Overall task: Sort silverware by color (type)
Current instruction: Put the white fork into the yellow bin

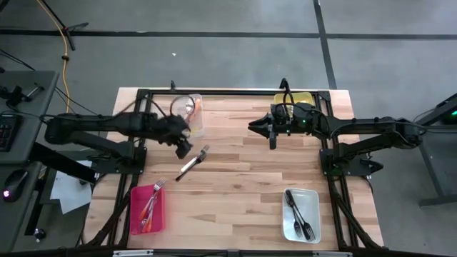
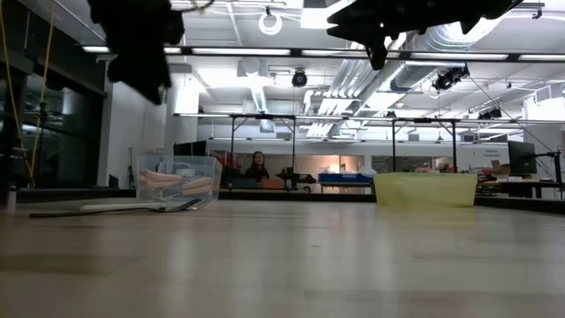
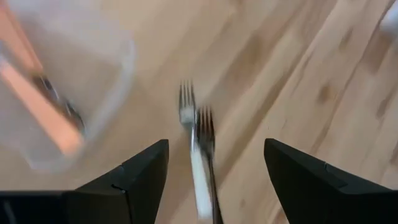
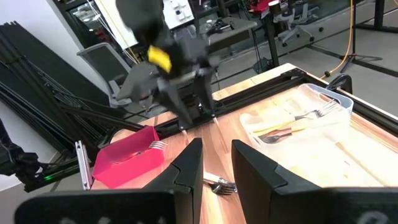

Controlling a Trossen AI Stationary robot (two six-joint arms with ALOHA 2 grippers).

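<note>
Two forks, one white-handled [image 3: 194,163] and one dark all-metal [image 3: 206,132], lie side by side on the wooden table [image 1: 243,178], seen in the left wrist view as a pair of forks [image 1: 193,163]. My left gripper [image 3: 216,144] hangs open well above them, tilted downward, with a finger on either side and touching neither. It sits left of centre [image 1: 183,148]. My right gripper [image 1: 253,127] is held high over the table's far middle, roughly level. Its fingers [image 4: 216,157] stand a narrow gap apart with nothing between them.
A clear bin [image 1: 189,114] with orange-handled utensils stands at the far side, close to the left gripper. A yellow bin [image 1: 294,100] is at the far right, a pink bin [image 1: 148,208] with red forks near left, and a white tray [image 1: 300,214] with dark forks near right.
</note>
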